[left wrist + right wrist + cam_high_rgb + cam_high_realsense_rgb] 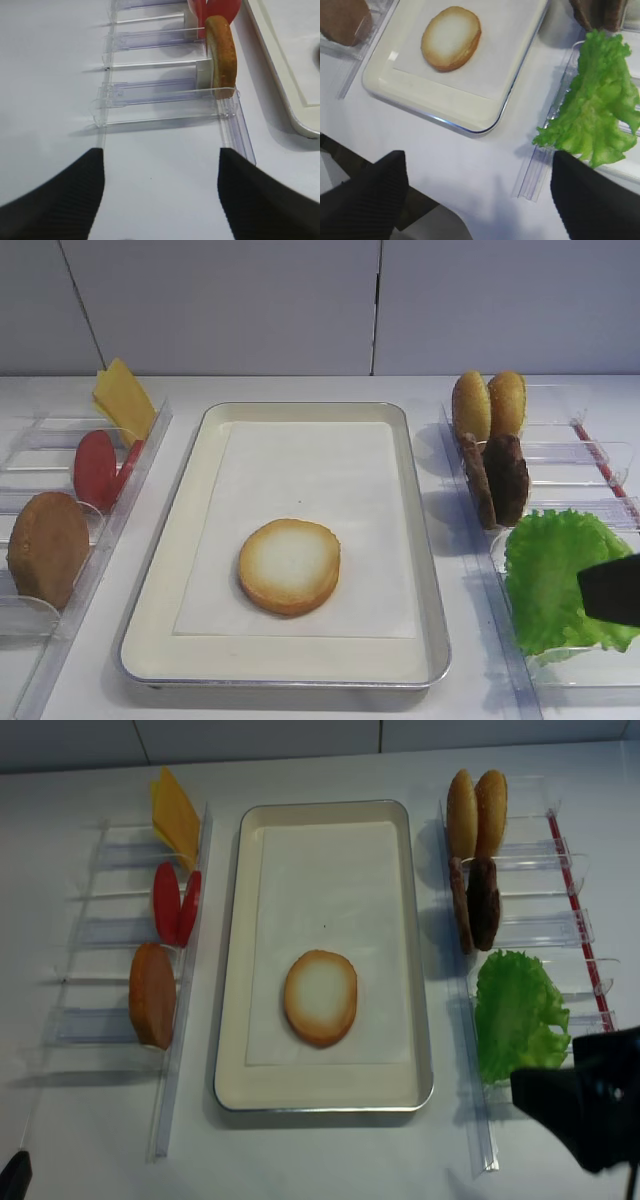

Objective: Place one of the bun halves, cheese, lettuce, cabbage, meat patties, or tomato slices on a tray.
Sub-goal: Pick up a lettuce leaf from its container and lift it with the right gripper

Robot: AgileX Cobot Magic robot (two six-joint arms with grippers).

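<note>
One bright green, frilly lettuce (597, 112) leaf, draped over its clear bin (540, 165).

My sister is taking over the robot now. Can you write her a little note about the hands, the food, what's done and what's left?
Right gripper: open, empty, beside the lettuce in its right-side bin.
Left gripper: open, empty, near the left bins.
Tray: one bun half lies cut face up on the paper.
Left bins: cheese, tomato slices, another bun half.
Right bins: more buns, meat patties.
Done: bun placed. Left: probably lettuce next.
</note>
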